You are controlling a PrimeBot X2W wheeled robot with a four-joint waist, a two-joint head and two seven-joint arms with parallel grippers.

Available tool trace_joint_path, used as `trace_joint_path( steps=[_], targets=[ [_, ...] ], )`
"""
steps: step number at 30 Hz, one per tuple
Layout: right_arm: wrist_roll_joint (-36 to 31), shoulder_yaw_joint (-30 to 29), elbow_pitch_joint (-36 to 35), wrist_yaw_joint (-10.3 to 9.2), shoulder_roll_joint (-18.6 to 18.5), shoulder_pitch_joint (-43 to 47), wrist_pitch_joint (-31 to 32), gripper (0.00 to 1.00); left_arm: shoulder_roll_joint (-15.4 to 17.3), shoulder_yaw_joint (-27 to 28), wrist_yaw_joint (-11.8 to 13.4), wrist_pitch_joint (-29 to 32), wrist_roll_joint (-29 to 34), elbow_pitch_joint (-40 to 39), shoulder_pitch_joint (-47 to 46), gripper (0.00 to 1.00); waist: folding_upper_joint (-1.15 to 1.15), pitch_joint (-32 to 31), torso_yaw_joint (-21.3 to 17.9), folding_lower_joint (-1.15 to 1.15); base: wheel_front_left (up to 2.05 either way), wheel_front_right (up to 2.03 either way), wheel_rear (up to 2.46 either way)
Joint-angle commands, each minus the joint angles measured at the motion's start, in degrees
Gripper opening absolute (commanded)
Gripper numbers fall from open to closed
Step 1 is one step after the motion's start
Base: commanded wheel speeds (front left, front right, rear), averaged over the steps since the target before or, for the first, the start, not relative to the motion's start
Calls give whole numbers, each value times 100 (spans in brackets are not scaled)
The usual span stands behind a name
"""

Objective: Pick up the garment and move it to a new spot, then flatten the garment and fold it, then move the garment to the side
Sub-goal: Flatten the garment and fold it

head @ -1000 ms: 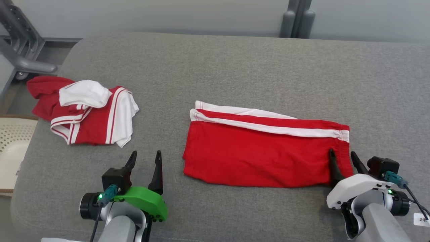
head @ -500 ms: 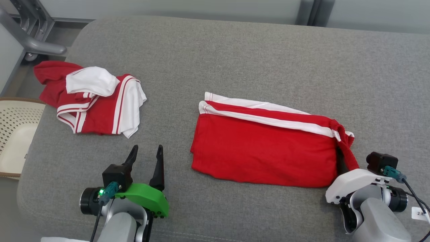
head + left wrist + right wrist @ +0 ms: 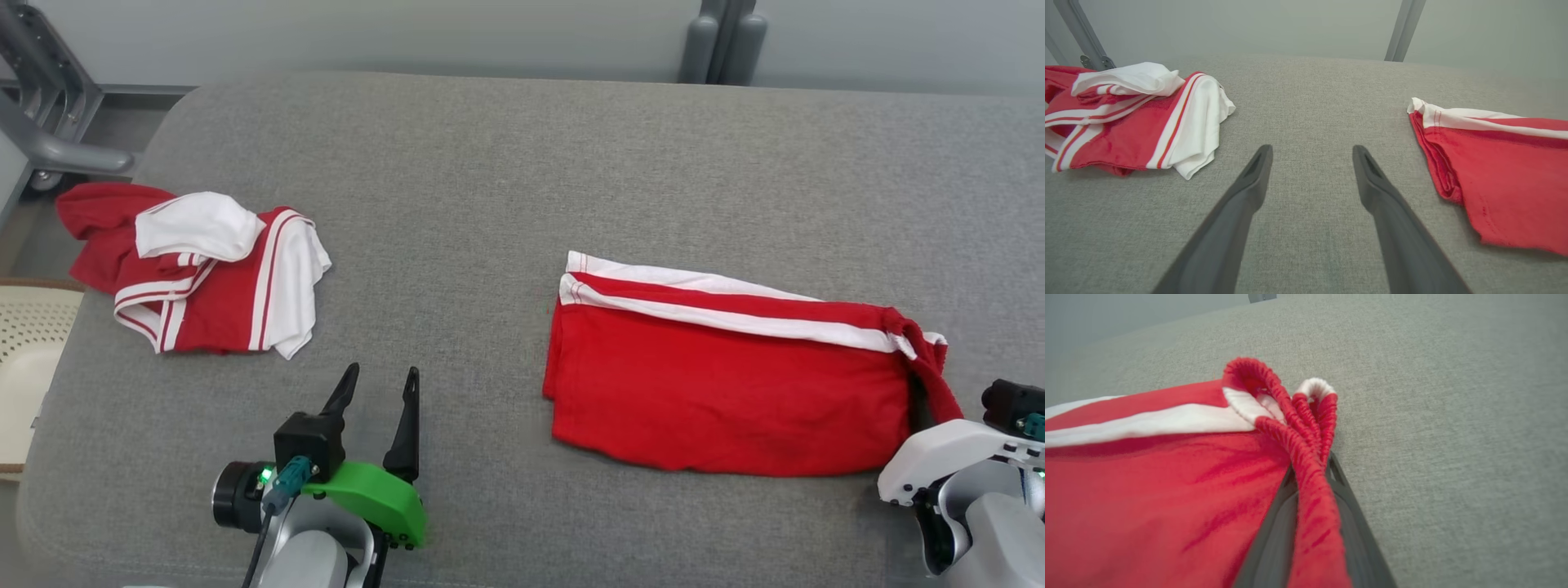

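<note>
Shorts (image 3: pixel 718 392) lie folded flat, well right of the pile (image 3: pixel 204 278), but another fold looks left before the move aside; right gripper (image 3: pixel 1310 473) pinches their waistband end, left gripper (image 3: pixel 381 384) near the pile gapes empty.

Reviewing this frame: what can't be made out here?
- Right hand, fingertips: head view, under the waistband of the shorts.
- Basket: head view, cut by the left edge.
- Heap: left wrist view, cut by the left edge.
- Lower left of the shorts: right wrist view, blurred.
</note>
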Motion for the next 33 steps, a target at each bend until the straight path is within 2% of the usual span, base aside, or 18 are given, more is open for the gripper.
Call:
trace_joint_path(
  steps=[1, 3, 6, 11, 15, 17, 25, 26, 27, 30, 33],
  targets=[
    [31, 19, 30, -11, -54, -60, 0, 0, 13, -28, -7, 2, -24, -24, 84, 100, 0, -76, -109, 0, 0, 0, 0],
    [160, 187, 9, -10, -25, -165, 0, 0, 13, -77, -2, 2, -58, -17, 116, 100, 0, -100, -166, 0, 0, 0, 0],
    [647, 621, -117, -6, 240, -255, 1, 0, 13, -129, 14, 2, -114, 15, 166, 100, 0, -139, -240, 0, 0, 0, 0],
    [1904, 1808, -896, -6, 550, -314, 301, 0, 12, -256, -16, 2, -169, 60, 204, 100, 0, -171, -291, 0, 0, 0, 0],
    [2618, 2753, -1467, -6, 618, -314, 397, 0, 14, -400, -40, 2, -232, 108, 218, 100, 0, -189, -156, 0, 0, 0, 0],
    [2803, 2928, -1404, -6, 667, -417, 324, 0, 14, -461, -49, 1, -221, 71, 174, 100, 0, -186, -26, 0, 0, 0, 0],
    [2701, 3389, -456, -6, 757, -868, 65, 0, 15, -653, -38, 2, -162, 6, 166, 100, 0, -154, 664, 0, 0, 0, 0],
    [2707, 3392, -312, -6, 762, -908, 38, 27, 15, -653, -31, 2, -175, 14, 179, 100, 0, -147, 732, 0, 0, 0, 0],
    [2690, 3414, -207, -6, 772, -960, 25, 100, 15, -652, -26, 2, -183, 29, 193, 100, 0, -142, 793, 0, 0, 0, 0],
    [2773, 3459, -153, -6, 783, -1089, -4, 100, 14, -592, -5, 2, -181, 38, 262, 100, 0, -135, 861, 0, 0, 0, 0],
    [2785, 3329, -599, -6, 781, -1071, -5, 100, 14, -484, 17, 2, -165, 2, 309, 100, 0, -125, 790, 0, 0, 0, 0]
  ],
)
